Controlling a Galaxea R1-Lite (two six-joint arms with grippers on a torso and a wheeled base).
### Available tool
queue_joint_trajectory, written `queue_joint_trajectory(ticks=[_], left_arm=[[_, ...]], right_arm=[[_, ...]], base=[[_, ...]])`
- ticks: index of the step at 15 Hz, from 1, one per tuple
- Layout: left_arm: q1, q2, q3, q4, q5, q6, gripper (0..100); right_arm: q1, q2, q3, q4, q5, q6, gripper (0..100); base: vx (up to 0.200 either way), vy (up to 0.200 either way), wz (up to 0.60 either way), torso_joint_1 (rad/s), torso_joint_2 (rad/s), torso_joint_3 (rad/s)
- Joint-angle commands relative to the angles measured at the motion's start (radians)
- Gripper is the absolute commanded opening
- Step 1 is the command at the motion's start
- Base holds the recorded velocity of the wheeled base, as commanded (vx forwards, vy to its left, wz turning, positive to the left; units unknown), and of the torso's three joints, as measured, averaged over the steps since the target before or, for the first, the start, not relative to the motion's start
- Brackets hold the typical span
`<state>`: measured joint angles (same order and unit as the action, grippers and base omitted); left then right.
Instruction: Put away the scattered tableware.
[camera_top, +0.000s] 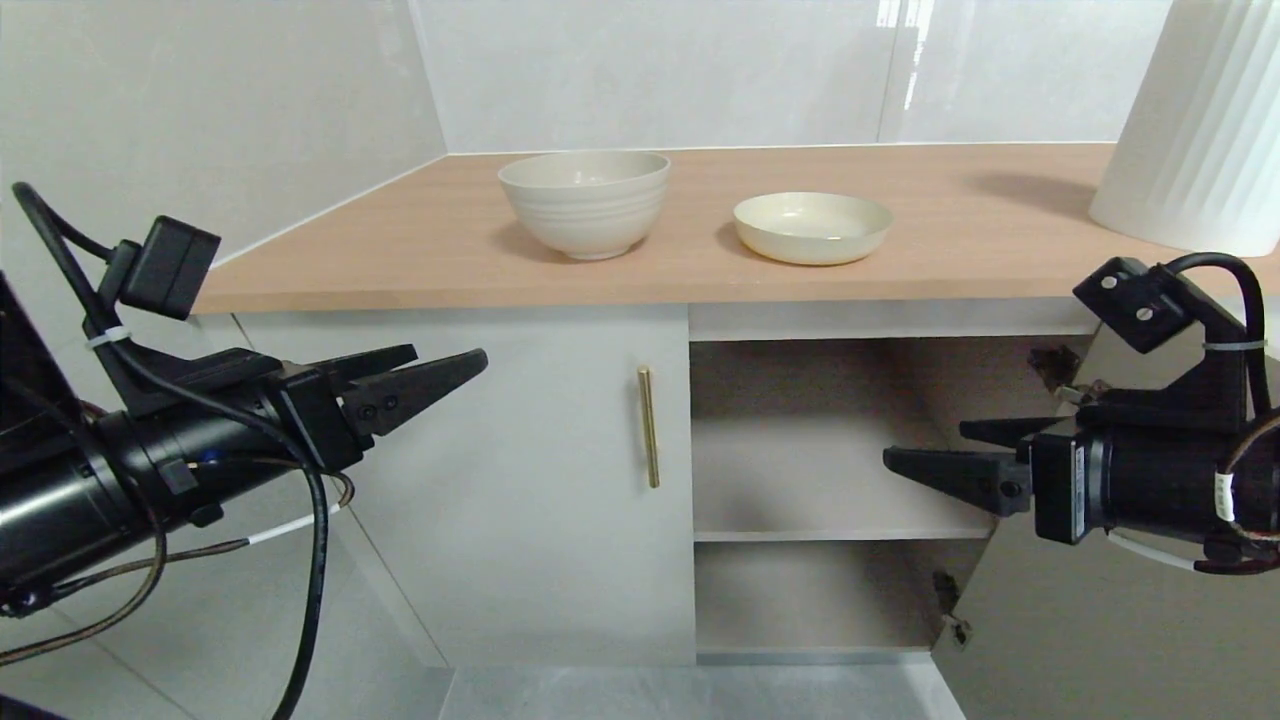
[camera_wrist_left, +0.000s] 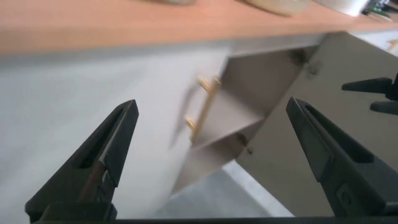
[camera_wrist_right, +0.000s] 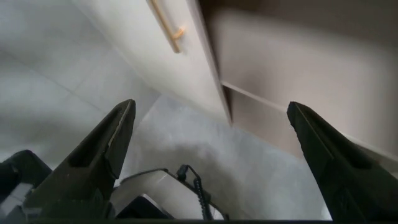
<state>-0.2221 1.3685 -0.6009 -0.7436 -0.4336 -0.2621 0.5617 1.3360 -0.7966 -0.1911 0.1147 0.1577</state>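
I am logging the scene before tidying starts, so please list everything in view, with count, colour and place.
Wooden countertop: one, light brown.
Deep ribbed ceramic bowl: one, cream, countertop.
Shallow round ceramic dish: one, pale yellow, right of bowl.
Tall ribbed object: one, white, countertop's right end.
Cabinet door with brass handle: one, grey, closed, left.
Cabinet shelf: one, grey, open right half.
Left claw: one, black, open, before door.
Right claw: one, black, open, before shelf.
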Motion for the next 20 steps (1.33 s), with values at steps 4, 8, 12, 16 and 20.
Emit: queue_joint_trajectory(ticks=[4, 8, 12, 16, 20], left_arm=[[0.000, 0.000, 0.000, -0.003, 0.000, -0.016, 100], [0.000, -0.003, -0.002, -0.002, -0.005, -0.042, 100], [0.000, 0.001, 0.000, -0.002, -0.007, -0.042, 100], [0.000, 0.001, 0.000, -0.002, -0.008, -0.042, 100], [0.000, 0.003, 0.001, -0.002, -0.010, -0.042, 100]], right_arm=[[0.000, -0.023, 0.054, -0.064, 0.002, -0.044, 100], [-0.002, -0.023, 0.086, -0.137, 0.000, -0.052, 100], [-0.002, -0.023, 0.089, -0.137, 0.000, -0.082, 100], [-0.002, -0.023, 0.089, -0.139, 0.000, -0.082, 100], [-0.003, -0.023, 0.089, -0.139, 0.000, -0.082, 100]], base=[[0.000, 0.000, 0.00, 0.000, 0.00, 0.000], [0.000, 0.000, 0.00, 0.000, 0.00, 0.000], [0.000, 0.000, 0.00, 0.000, 0.00, 0.000], [0.000, 0.000, 0.00, 0.007, -0.03, -0.019], [0.000, 0.000, 0.00, 0.072, -0.24, -0.282]])
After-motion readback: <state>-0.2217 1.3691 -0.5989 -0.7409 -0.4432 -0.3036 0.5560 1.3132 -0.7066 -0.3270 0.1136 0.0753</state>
